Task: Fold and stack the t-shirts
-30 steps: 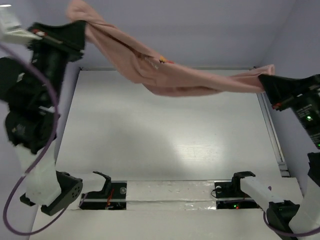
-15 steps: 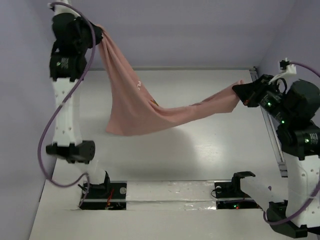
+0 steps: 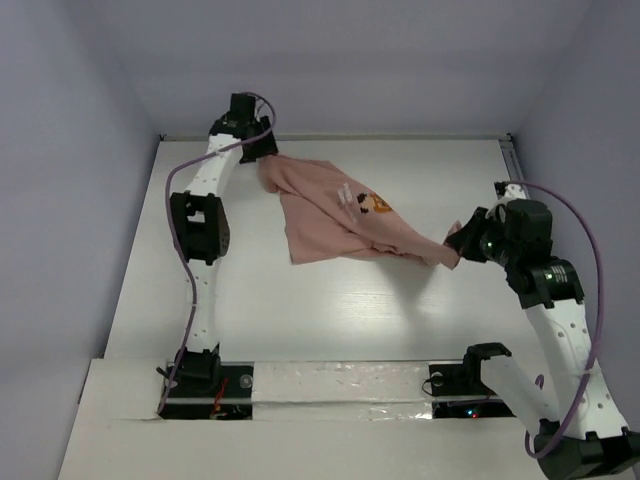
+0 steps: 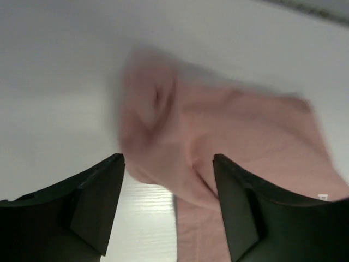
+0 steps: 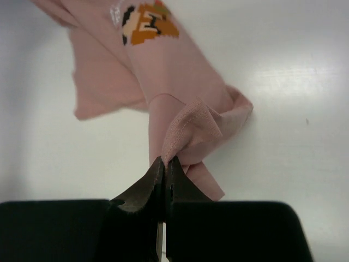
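The white table (image 3: pixel 300 320) carries the dusty-pink t-shirt (image 3: pixel 320 215), soft knit lying rumpled across its far middle, probably set down for flattening. The left gripper (image 4: pixel 168 161) hangs over the far corner, fingers spread wide and holding nothing (the view is blurred). The right gripper (image 5: pixel 165 164) pinches a hemmed fold tight, presumably to tug it taut. The pixel graphic (image 5: pixel 148 22) faces up.
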Robot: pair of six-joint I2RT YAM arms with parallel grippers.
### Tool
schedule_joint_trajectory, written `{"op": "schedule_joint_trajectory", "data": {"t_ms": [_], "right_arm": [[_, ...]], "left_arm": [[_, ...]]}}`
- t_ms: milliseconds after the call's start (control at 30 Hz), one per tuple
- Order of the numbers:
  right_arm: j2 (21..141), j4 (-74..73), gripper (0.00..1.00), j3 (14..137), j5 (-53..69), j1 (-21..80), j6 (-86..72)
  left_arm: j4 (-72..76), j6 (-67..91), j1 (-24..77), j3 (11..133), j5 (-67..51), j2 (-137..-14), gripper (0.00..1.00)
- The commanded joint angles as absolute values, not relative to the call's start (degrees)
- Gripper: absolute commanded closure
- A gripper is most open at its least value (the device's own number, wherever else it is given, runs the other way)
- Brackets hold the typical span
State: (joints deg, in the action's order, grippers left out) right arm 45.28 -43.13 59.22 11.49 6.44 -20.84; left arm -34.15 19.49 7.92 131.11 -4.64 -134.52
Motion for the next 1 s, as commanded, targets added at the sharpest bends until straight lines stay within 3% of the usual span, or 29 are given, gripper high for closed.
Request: {"op": "schedule_joint_trajectory", "data": {"t_ms": [0,67,100,167,200,233,300,367,400,467,600,967], "right_arm": [[44.4,-43.7,1.0,55.3,5.1,6.7,-21.4],[44.4,-43.8,1.0,55.4,4.7,6.7,-21.8],[44.6,-43.6,1.0,55.5,5.6,6.7,-22.1],[44.4,-42.8,1.0,55.4,6.1,6.7,-22.5],[44.1,-42.6,1.0,55.4,6.2,6.7,-22.5],[44.0,-42.5,1.0,55.4,6.2,6.7,-22.5],[43.9,-41.8,1.0,55.1,6.2,7.4,-22.4],[43.9,-41.2,1.0,54.4,6.7,7.9,-22.6],[43.9,-41.0,1.0,54.1,6.9,8.6,-22.8],[43.3,-40.5,1.0,53.1,7.2,8.6,-23.1],[42.9,-40.5,1.0,52.4,8.3,9.1,-23.6],[40.6,-42.9,1.0,52.1,9.7,9.7,-24.1]], "left_arm": [[-34.4,18.7,8.9,134.8,-1.4,-133.8,0.32],[-35.2,18.7,11.3,133.3,3.9,-128.8,0.19],[-34.5,18.5,12.3,125.5,5.6,-125.3,0.13],[-28.7,19.5,15.4,112.6,10.1,-111.6,0.11],[-26.2,21.3,16.3,97.7,10.5,-106.3,0.11],[-21.0,23.7,17.0,90.3,10.0,-101.2,0.13],[-16.6,33.6,21.5,69.5,10.1,-86.7,0.27],[-12.4,43.5,25.8,59.3,11.0,-76.7,0.4],[-11.4,46.7,30.2,52.1,10.4,-74.4,0.58],[-10.3,53.6,33.6,47.4,9.9,-70.6,0.63],[-6.8,67.1,38.8,39.7,12.2,-70.7,0.62],[-2.9,79.2,39.8,40.8,21.0,-83.1,0.56]]}}
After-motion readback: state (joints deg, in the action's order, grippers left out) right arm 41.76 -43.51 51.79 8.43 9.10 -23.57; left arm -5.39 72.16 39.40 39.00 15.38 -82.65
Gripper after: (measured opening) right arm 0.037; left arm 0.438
